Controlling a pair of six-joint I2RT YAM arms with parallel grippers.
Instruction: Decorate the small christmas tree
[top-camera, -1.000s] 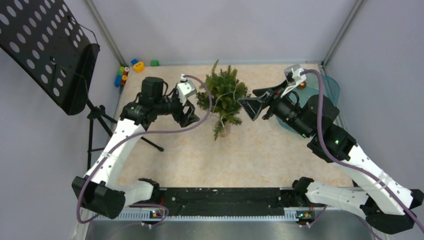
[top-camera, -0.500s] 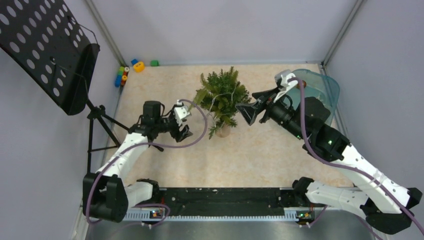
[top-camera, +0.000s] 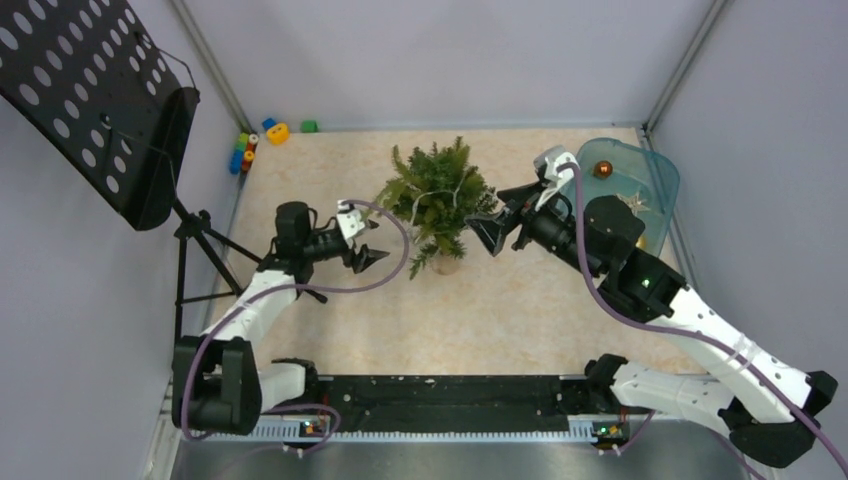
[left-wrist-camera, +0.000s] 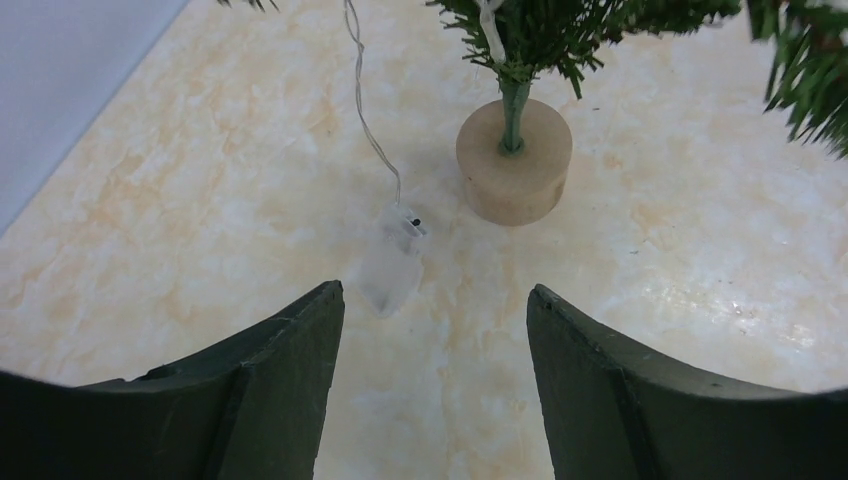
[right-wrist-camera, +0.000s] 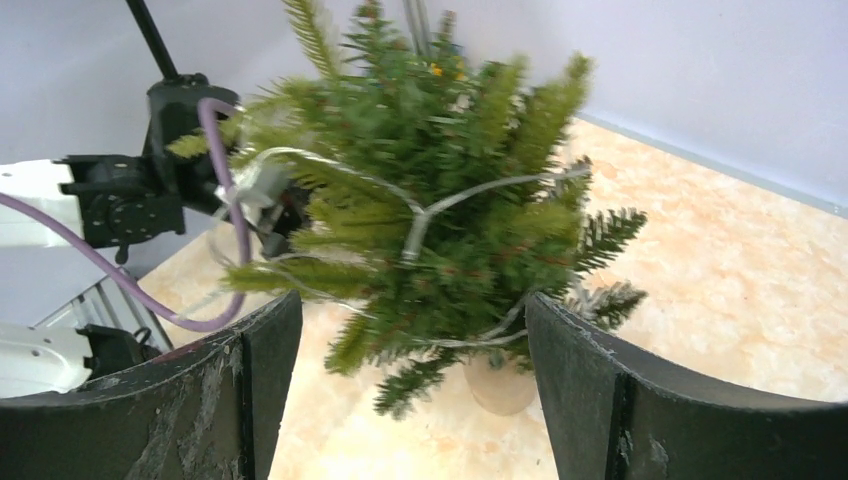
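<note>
– Green fir first: where was the small christmas tree (top-camera: 437, 195)?
– Upright on its pale wooden base (left-wrist-camera: 514, 160), mid-bench (top-camera: 520, 310), between the two arms. A thin light string (right-wrist-camera: 420, 215) was looped through the branches. One wire ran down to a clear battery case (left-wrist-camera: 392, 262) lying on the bench just beside the base.
– And the left pincer (top-camera: 375, 260)?
– Open and holding nothing, low and near the tree's left side. Its camera looked straight at the case and the base, so I judged it was placed to deal with the string's loose end, or simply to be out of the branches.
– The right one?
– The right pincer (top-camera: 486, 236) was open and empty too, just beside the foliage. Its jaws framed the tree without touching it, as far as I could tell. It was probably lined up to tuck the string in.
– More decorations?
– An orange bauble (top-camera: 603, 169) and a star-shaped piece (top-camera: 634, 204) lay in the teal tub (top-camera: 640, 145) at the far right. That put them within the right arm's reach, which would explain why that arm had that side
</note>
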